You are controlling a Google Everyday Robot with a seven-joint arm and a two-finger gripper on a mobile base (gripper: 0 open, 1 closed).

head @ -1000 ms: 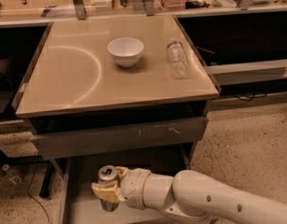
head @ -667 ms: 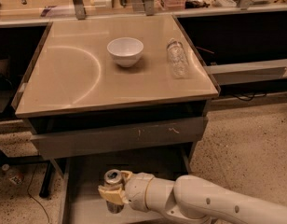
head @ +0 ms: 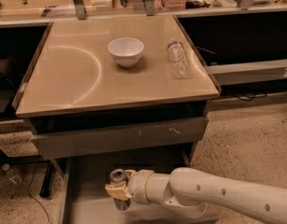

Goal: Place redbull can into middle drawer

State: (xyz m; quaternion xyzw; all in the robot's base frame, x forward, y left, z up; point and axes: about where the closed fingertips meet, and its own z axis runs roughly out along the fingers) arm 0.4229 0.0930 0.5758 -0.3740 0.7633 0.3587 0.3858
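The redbull can (head: 118, 177) is a slim silvery can, upright, held in my gripper (head: 117, 189) over the floor of the open middle drawer (head: 90, 190). The gripper's pale fingers are shut around the can's body. The white arm reaches in from the lower right. The can sits near the drawer's middle, low over its grey floor; I cannot tell if it touches the floor.
A white bowl (head: 126, 51) and a clear plastic bottle (head: 177, 59) lying on its side sit on the tan tabletop (head: 69, 78). The grey drawer front (head: 120, 136) above the open drawer has pale scratches. Speckled floor lies right.
The gripper with the can has moved slightly right and lower into the drawer.
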